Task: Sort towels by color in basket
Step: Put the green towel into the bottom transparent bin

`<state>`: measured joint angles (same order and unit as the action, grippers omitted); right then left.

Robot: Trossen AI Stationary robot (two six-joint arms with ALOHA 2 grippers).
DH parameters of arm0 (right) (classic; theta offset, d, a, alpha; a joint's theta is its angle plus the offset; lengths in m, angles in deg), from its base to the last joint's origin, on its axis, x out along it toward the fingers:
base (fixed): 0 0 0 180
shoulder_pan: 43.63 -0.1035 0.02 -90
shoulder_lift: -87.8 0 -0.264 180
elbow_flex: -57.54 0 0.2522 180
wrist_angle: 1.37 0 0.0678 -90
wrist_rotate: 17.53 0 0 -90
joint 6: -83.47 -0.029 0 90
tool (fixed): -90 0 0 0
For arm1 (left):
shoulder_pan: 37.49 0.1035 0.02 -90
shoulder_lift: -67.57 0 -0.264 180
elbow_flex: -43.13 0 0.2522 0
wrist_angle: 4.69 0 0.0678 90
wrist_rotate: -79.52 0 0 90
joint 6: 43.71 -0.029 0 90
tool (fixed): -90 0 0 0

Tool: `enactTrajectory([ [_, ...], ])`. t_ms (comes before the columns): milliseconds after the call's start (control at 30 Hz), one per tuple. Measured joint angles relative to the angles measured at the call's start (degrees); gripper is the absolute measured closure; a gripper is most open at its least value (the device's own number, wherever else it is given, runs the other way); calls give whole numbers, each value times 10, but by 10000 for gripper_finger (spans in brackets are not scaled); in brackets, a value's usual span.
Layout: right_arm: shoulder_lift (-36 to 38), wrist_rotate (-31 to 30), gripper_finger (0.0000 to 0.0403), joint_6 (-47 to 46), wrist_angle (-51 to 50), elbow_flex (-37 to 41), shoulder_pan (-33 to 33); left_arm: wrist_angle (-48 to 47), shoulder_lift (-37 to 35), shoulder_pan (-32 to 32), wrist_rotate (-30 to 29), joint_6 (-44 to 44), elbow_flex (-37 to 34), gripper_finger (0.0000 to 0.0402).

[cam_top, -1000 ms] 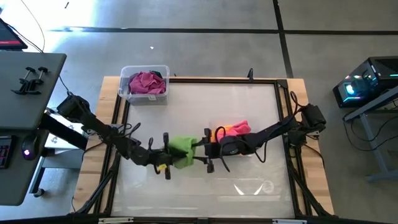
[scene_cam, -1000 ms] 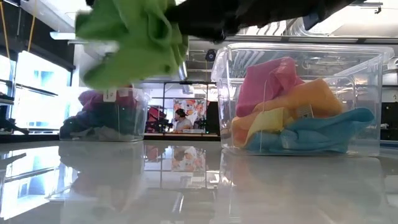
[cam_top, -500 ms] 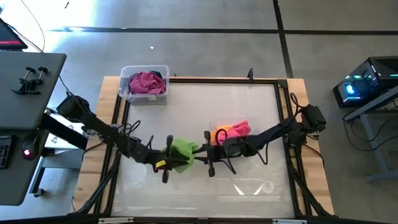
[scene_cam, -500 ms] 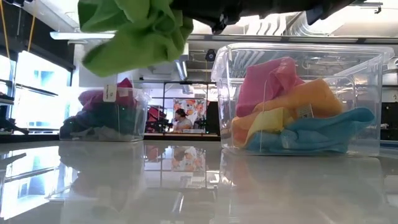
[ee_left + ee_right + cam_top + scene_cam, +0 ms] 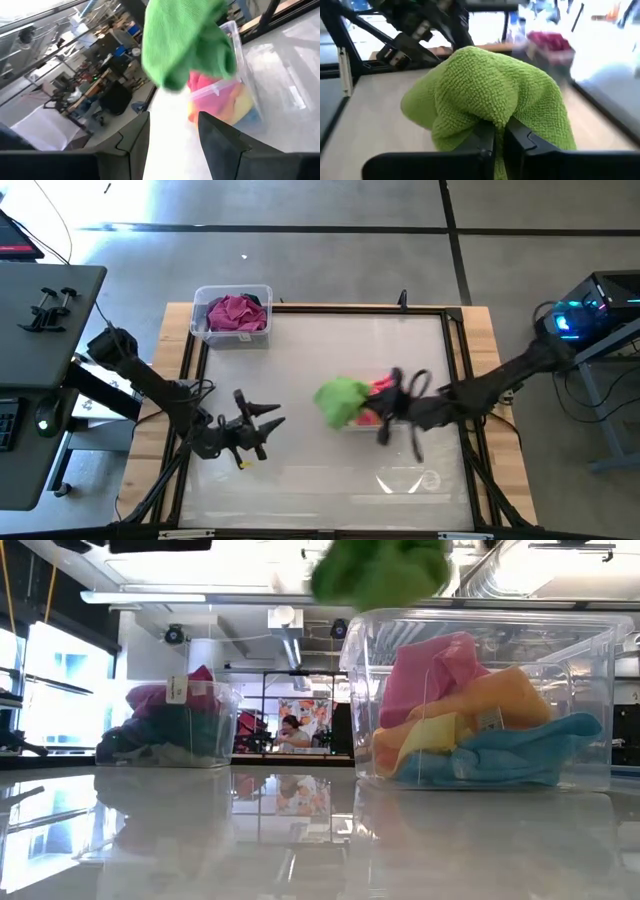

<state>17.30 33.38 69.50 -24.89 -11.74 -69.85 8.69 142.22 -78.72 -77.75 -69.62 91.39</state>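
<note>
A: Where is the lime green towel (image 5: 341, 400) hanging?

B: Over the near clear bin (image 5: 590, 690), bunched in the right gripper (image 5: 496, 137), whose fingers are pinching a fold.

A: And the left gripper (image 5: 262, 423)?

B: It is waiting apart, fingers spread, empty.

A: Handling?

B: It is looking light, limp, grippy; any bunched fold should hold.

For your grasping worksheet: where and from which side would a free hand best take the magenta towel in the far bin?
Pinch the raised crumpled mound at the top of the magenta towel, coming straight down from above. The clear bin walls it in on every side and is open only at the top, and the bunched folds there give something to pinch.
</note>
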Motion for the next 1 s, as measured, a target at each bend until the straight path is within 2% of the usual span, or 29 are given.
enactTrajectory([
  [133, 94, -15, 393, -143, -199, 0, -3, -5, 0, -14, -19, 3, 0, 246],
  [200, 114, -24, 391, -205, -274, 0, 7, -6, 0, -13, -19, 6, 0, 246],
  [267, 115, 9, 390, -242, -320, 0, 21, -5, 0, -9, -19, 7, 0, 246],
  [367, 90, 56, 390, -273, -344, 0, 36, -5, 1, -1, -19, 14, 0, 246],
  [567, 13, 127, 385, -276, -349, 1, 79, -4, 1, 9, -19, 19, 0, 246],
  [733, -6, 203, 334, -257, -354, -1, 119, -4, 1, 9, -19, 18, 0, 246],
  [900, 12, 294, 277, -248, -403, -54, 145, -5, 1, 9, -19, 25, 0, 246],
  [1000, 18, 290, 267, -252, -442, -101, 138, -12, 1, 9, -19, 42, 0, 246],
])
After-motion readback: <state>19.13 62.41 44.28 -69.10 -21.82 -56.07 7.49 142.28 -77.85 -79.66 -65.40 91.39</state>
